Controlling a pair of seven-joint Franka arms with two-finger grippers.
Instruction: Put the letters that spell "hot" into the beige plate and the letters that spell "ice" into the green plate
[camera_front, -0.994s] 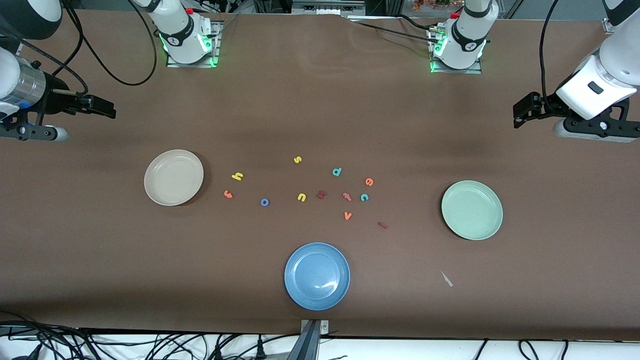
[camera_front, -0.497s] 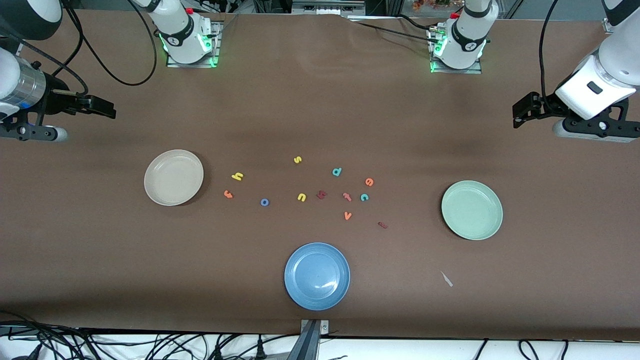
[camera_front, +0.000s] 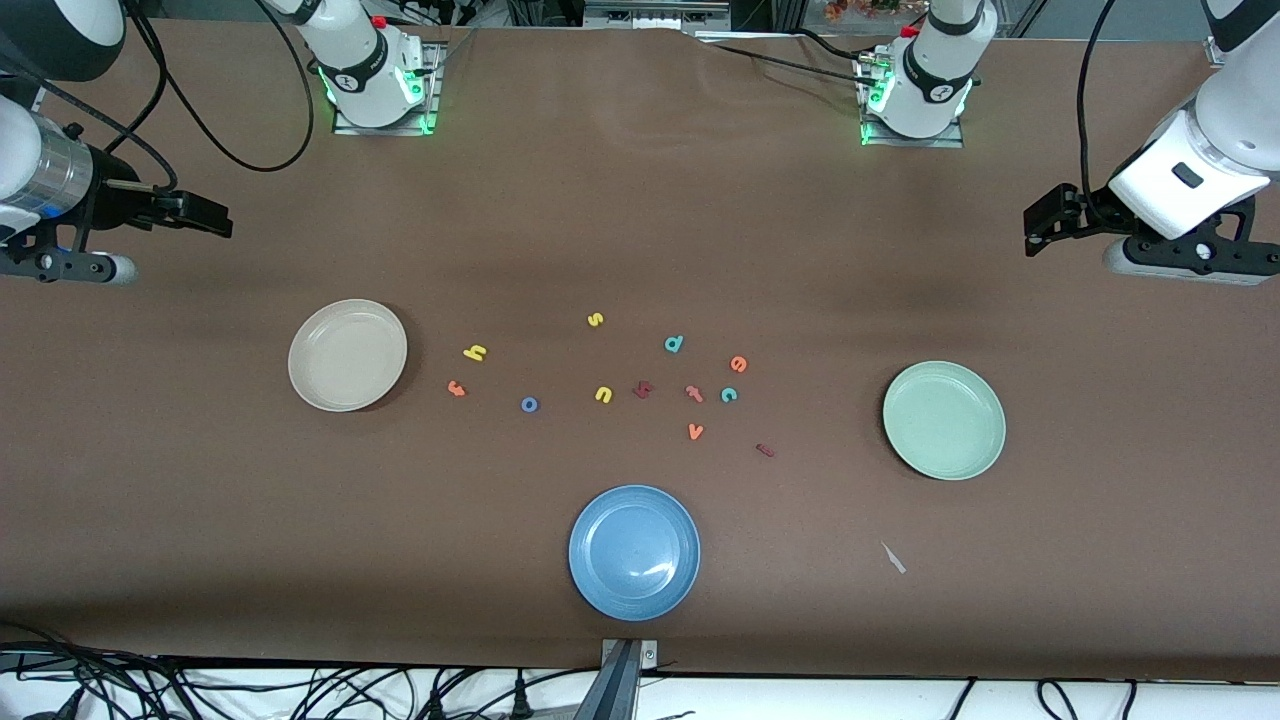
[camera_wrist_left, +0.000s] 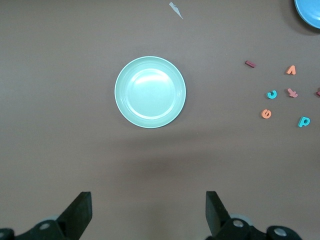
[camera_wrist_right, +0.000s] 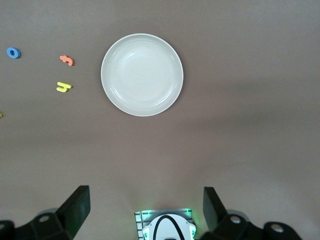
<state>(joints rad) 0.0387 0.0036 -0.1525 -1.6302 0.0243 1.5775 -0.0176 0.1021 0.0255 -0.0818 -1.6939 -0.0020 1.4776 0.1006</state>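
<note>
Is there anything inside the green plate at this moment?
No. The green plate shows only its bare inside in the front and left wrist views; nothing covers it. The teal c, orange e and dark red i lie on the table.

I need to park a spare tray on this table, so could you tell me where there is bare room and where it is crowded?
Bare table lies between the arm bases and the letters, and between the blue plate and each end. It is crowded between the beige plate and the green plate, where the loose letters lie scattered.
</note>
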